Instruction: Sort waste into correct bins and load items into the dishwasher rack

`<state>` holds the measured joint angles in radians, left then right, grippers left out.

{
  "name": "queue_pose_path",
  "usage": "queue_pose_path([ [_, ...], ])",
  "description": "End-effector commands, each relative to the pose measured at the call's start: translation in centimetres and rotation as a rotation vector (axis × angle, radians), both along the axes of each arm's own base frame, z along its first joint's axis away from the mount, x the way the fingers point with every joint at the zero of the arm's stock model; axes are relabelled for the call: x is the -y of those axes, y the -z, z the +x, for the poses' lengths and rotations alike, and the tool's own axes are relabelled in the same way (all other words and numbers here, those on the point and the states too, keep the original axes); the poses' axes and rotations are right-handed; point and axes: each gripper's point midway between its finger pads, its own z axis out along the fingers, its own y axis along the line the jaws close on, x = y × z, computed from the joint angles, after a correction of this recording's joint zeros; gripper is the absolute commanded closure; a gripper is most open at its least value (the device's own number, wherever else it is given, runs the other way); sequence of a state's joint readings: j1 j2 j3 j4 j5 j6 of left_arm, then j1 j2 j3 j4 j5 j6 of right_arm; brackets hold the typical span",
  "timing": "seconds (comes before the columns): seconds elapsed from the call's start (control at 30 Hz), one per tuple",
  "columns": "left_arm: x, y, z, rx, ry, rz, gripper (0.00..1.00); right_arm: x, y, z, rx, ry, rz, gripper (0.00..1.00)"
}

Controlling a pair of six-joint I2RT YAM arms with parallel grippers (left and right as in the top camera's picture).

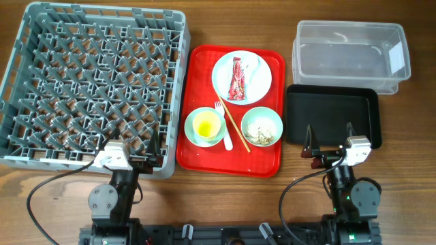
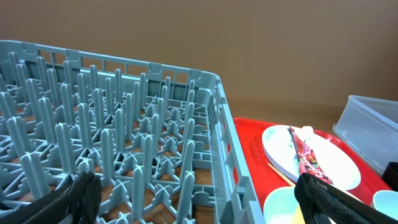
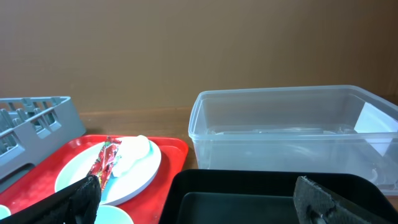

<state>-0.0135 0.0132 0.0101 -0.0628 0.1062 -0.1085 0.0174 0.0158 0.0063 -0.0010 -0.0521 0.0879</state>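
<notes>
The grey dishwasher rack [image 1: 178, 82] fills the left and holds nothing. On the red serving tray [image 1: 201, 75] a mint plate [image 1: 221, 75] carries the red wrapper [image 1: 237, 79] and white tissue [image 1: 253, 64]. One mint bowl [image 1: 193, 133] holds the yellow cup [image 1: 205, 124]. The other bowl [image 1: 261, 126] holds rice scraps. Fork [image 1: 219, 109] and chopstick [image 1: 237, 127] lie between them. The clear tub [image 1: 340, 58] and black tray [image 1: 332, 116] sit right. My left gripper [image 1: 136, 153] is open at the rack's near right corner. My right gripper [image 1: 330, 139] is open over the black tray's near edge.
In the left wrist view the rack pegs [image 2: 124, 124] lie between my open fingers [image 2: 199, 199], with the plate [image 2: 336, 168] and wrapper [image 2: 306, 155] at right. In the right wrist view the black tray [image 3: 261, 193] lies between my fingers [image 3: 199, 199], with the clear tub [image 3: 286, 130] behind.
</notes>
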Motion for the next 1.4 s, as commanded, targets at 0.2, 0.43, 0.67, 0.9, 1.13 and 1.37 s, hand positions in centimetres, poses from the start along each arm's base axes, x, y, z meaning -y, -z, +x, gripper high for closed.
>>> queue_pose_path([
  [0.2, 0.2, 0.1, 0.0, 0.002, 0.013, 0.018, 0.0, -0.3, -0.1, 0.0, 0.005, -0.016, -0.009, 0.0],
  [0.43, 0.0, 0.1, 0.0, 0.002, 0.003, 0.019, 0.0, -0.2, -0.1, 0.0, 0.005, -0.012, -0.009, 0.0],
  [0.67, -0.4, 0.2, 0.0, -0.003, -0.02, -0.004, 0.0, -0.2, 0.0, -0.1, -0.008, -0.009, -0.01, 0.0],
  [0.9, -0.4, -1.4, -0.1, 0.002, -0.023, -0.057, 0.0, -0.2, 0.5, -0.1, -0.122, -0.009, -0.012, 0.0],
  [1.13, -0.4, -2.3, 0.2, -0.175, -0.032, -0.054, 0.0, -0.7, -1.3, 1.6, -0.251, -0.041, -0.006, 0.0],
  [1.37, -0.4, -2.3, 1.2, -0.446, -0.04, -0.052, 0.0, -2.3, -3.5, 4.3, -0.455, -0.129, 0.016, 0.0],
])
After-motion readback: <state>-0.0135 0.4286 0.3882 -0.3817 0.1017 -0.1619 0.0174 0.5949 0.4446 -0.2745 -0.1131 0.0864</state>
